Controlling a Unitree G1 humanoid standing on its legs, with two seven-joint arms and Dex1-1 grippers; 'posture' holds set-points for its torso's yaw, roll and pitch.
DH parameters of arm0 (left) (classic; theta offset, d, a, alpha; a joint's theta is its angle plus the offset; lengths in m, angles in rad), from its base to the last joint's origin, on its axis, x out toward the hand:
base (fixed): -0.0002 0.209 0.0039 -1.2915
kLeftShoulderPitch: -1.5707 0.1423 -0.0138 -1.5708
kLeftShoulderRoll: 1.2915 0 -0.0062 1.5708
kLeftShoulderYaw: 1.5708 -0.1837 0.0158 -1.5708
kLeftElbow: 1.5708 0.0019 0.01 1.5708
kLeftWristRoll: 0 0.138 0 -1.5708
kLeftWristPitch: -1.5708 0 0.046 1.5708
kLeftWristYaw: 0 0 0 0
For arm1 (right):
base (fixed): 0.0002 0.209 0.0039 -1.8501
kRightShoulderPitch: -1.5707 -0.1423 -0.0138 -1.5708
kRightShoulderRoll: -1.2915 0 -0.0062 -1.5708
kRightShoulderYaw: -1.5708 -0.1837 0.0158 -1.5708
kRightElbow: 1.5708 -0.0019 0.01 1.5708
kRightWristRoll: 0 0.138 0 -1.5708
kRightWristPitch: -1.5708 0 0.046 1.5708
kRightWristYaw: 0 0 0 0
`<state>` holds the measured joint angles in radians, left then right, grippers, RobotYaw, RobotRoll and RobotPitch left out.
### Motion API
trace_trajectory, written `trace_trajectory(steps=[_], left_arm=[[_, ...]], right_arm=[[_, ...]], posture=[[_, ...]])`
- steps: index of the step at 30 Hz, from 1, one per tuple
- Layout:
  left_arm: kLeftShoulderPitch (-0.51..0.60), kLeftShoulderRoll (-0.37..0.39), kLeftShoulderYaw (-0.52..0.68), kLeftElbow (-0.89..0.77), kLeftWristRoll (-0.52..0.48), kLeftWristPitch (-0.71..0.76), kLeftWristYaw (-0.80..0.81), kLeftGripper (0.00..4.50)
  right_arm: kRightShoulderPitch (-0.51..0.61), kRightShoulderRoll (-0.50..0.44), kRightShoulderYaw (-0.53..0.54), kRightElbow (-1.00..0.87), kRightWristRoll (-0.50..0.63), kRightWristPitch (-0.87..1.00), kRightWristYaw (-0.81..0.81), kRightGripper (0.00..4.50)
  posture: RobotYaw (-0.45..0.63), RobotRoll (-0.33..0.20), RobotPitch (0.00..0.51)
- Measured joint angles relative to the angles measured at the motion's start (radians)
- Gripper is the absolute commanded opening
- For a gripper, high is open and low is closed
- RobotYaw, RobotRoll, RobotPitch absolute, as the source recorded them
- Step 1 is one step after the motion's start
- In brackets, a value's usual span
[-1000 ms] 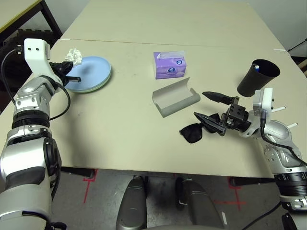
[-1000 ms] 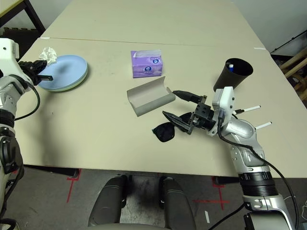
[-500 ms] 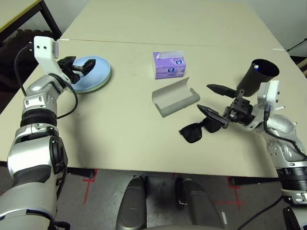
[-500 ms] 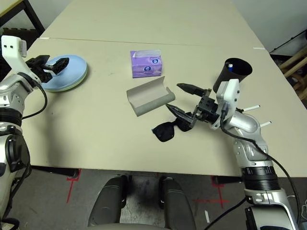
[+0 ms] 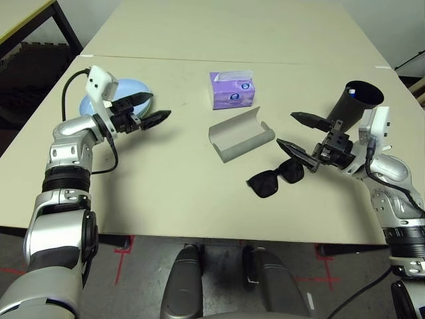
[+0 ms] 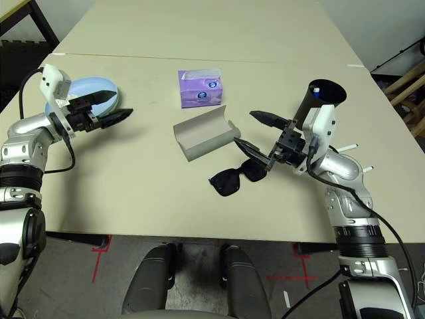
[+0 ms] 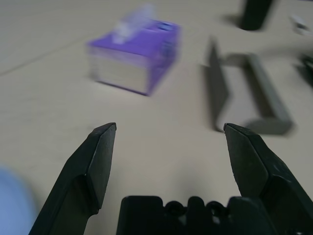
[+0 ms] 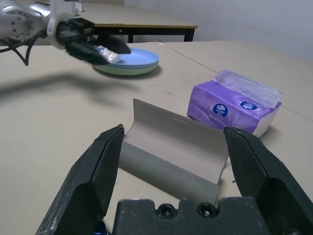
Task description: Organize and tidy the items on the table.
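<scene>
My left gripper [image 5: 151, 108] is open and empty, hovering just right of the light blue plate [image 5: 129, 87], which is stacked on a pale green plate [image 8: 128, 70]. The grey glasses case [image 5: 240, 135] lies open at mid-table. The black sunglasses [image 5: 275, 179] lie in front of it. My right gripper [image 5: 300, 135] is open with nothing in it, just above and to the right of the sunglasses. The black cup [image 5: 352, 106] stands behind my right wrist with something white and blue inside.
The purple tissue box [image 5: 232, 90] sits behind the case. Thin white sticks [image 6: 346, 147] lie beside my right forearm. A seam crosses the table [image 5: 166, 179] behind the plates, and the right edge runs near the cup.
My left gripper has opened and swung from over the plate to its right side, towards mid-table. The right gripper rose slightly above the sunglasses and stays open.
</scene>
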<state>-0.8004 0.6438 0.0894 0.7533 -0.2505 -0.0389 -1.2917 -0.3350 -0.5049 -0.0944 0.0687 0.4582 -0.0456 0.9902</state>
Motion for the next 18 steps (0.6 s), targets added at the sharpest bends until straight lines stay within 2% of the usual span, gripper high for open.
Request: trace_trajectory(steps=[5, 18], left_arm=[[0.043, 0.0, -0.008, -0.048, -0.022, 0.012, -0.088, 4.48], [0.058, -0.031, -0.012, -0.187, -0.08, 0.102, -0.139, 4.48]], right_arm=[[0.012, -0.017, -0.003, -0.006, 0.001, 0.0, 0.009, 4.5], [0.027, -0.04, -0.011, -0.032, 0.002, 0.007, 0.011, 4.5]], posture=[[0.12, 0.0, 0.188], [0.09, 0.0, 0.177]])
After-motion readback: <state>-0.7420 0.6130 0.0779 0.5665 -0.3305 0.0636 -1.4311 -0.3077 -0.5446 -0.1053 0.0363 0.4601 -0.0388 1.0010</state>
